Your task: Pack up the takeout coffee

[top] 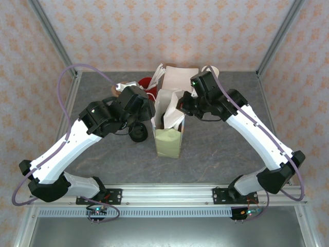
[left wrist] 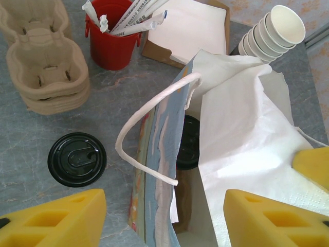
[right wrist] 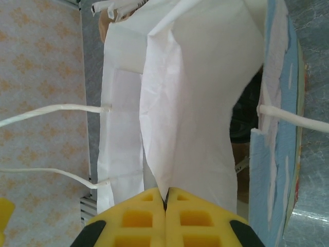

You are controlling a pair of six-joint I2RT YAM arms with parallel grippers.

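The paper bag (top: 167,135) stands upright in the middle of the table, mouth open. Down inside it sits the takeout coffee (left wrist: 189,142), its round black lid showing between the blue printed wall and the white napkin. The coffee (right wrist: 242,122) is a dark shape deep in the bag in the right wrist view. My left gripper (left wrist: 164,206) hovers open over the bag's left wall and its white string handle (left wrist: 134,123), holding nothing. My right gripper (right wrist: 165,198) is shut on a white napkin, putting it into the bag's mouth.
A loose black lid disc (left wrist: 77,159) lies on the table left of the bag. Behind it are stacked pulp cup carriers (left wrist: 43,62), a red tub of straws (left wrist: 109,33), a box of napkins (left wrist: 187,28) and a stack of cream-rimmed cups (left wrist: 272,31).
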